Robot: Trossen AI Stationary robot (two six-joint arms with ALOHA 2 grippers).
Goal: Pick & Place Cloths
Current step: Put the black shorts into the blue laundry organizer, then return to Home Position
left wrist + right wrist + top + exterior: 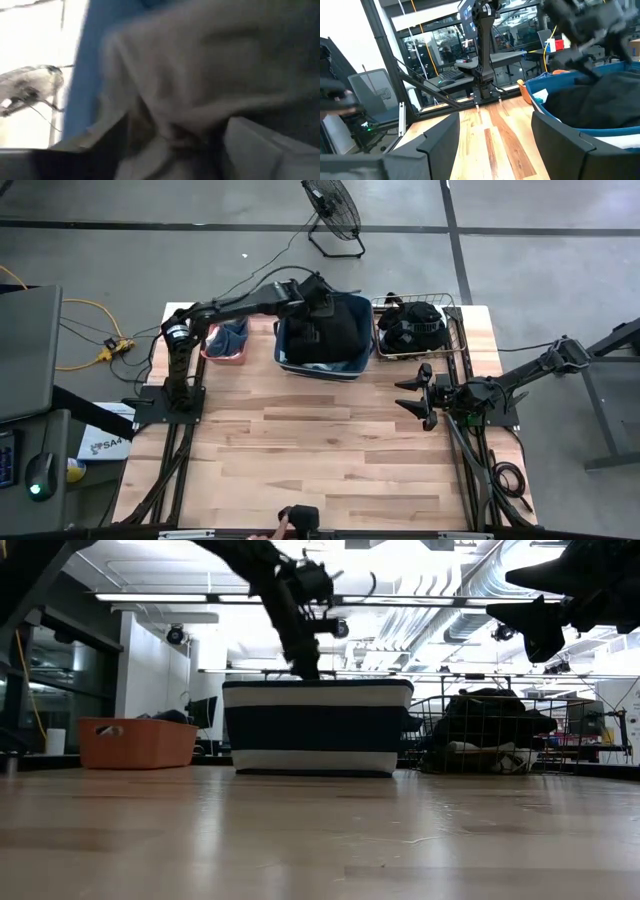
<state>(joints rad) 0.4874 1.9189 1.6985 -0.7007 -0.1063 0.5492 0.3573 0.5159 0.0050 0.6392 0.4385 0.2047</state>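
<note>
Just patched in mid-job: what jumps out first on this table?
The navy bin at the middle of the table's far edge, heaped with black cloths, with the left pincer reaching over it. Beside it sit an orange bin holding a blue cloth and a wire basket with a dark cloth. The right pincer hangs open over bare wood at the right edge.

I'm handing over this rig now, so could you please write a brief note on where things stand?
Left gripper: reaching down into the navy bin, fingers spread over grey cloth, no grip visible.
Right gripper: open, empty, waiting above the table's right side.
Cloths: black pile in the navy bin, black cloth in the wire basket, bluish cloth in the orange bin.
Done: no cloth lies on the tabletop.
Left: judging by this, only withdrawing the left arm.
</note>
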